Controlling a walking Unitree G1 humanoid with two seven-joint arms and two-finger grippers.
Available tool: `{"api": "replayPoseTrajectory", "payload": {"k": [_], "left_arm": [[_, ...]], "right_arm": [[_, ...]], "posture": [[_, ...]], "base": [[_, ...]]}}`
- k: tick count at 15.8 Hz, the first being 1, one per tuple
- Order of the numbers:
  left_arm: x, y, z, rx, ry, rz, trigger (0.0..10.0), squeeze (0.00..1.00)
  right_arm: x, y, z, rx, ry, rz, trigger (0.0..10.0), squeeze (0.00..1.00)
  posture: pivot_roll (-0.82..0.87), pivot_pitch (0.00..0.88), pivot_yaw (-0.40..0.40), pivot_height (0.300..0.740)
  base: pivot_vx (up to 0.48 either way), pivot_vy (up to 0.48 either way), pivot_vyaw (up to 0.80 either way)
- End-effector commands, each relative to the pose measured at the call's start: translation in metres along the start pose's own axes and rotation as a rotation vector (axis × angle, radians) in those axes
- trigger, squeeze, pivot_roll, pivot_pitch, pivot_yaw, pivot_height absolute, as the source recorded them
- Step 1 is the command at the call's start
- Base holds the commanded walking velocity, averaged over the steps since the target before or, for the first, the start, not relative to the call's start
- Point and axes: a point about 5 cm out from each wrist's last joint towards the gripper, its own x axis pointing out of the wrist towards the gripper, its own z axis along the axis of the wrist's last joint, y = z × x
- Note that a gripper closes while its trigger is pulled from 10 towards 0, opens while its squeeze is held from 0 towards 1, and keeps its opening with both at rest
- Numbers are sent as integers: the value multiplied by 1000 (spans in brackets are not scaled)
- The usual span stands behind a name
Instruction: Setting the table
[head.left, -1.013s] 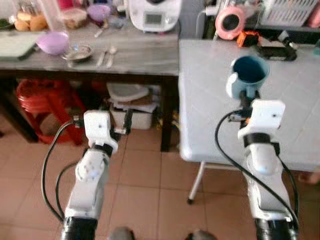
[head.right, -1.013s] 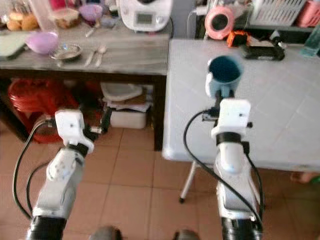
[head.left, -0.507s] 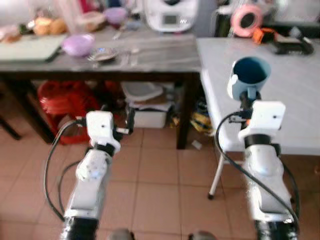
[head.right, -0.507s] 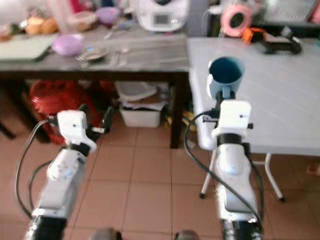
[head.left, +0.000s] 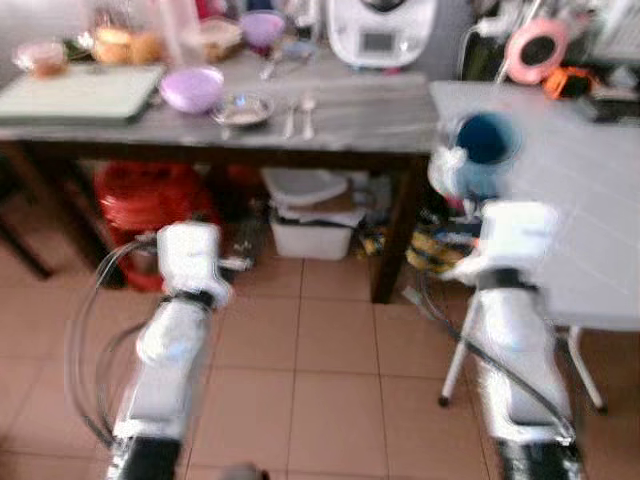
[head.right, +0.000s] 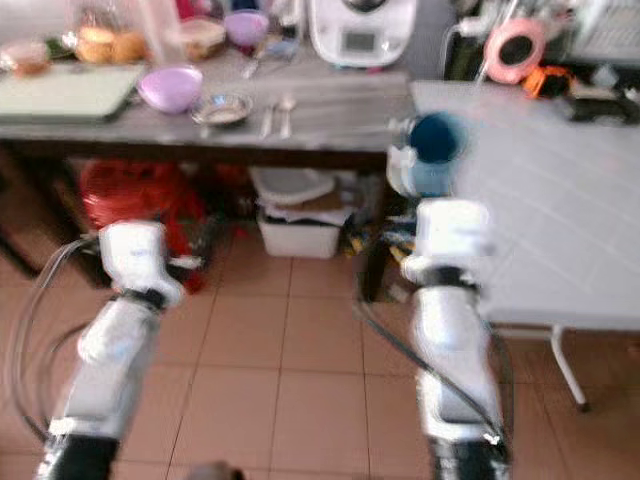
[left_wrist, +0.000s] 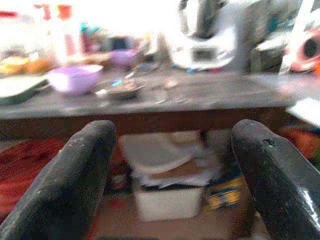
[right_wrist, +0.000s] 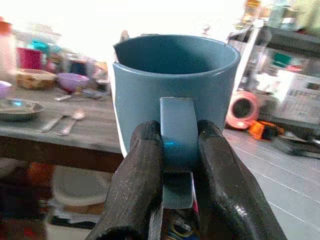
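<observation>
The right hand (right_wrist: 172, 175) is clenched on the handle of a blue mug (right_wrist: 175, 95), holding it upright in the air near the corner of the white table (head.left: 590, 200). The left hand (left_wrist: 175, 175) has its fingers (left_wrist: 75, 180) spread wide and grips nothing, held out over the tiled floor (head.left: 330, 370) before the dark wooden table (head.left: 360, 115), which carries a purple bowl (head.left: 192, 88), a small metal dish (head.left: 241, 107), spoons (head.left: 298, 112) and a white appliance (head.left: 382, 30).
</observation>
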Motion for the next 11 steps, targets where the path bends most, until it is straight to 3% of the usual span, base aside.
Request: {"api": "replayPoseTrajectory", "payload": {"k": [1, 9, 11], "left_arm": [[4, -10, 5, -2, -24, -31, 10000, 0], [7, -9, 6, 4, -39, -20, 10000, 0], [7, -12, 8, 16, -47, -43, 10000, 0]], "right_arm": [[1, -10, 6, -17, -28, -27, 10000, 0], [0, -6, 6, -6, -33, -2, 10000, 0], [2, -8, 7, -1, -38, -23, 10000, 0]], "posture": [[-20, 0, 16, 740], [-23, 0, 19, 740], [-23, 0, 20, 740]], "base": [[480, 0, 800], [480, 0, 800], [480, 0, 0]]}}
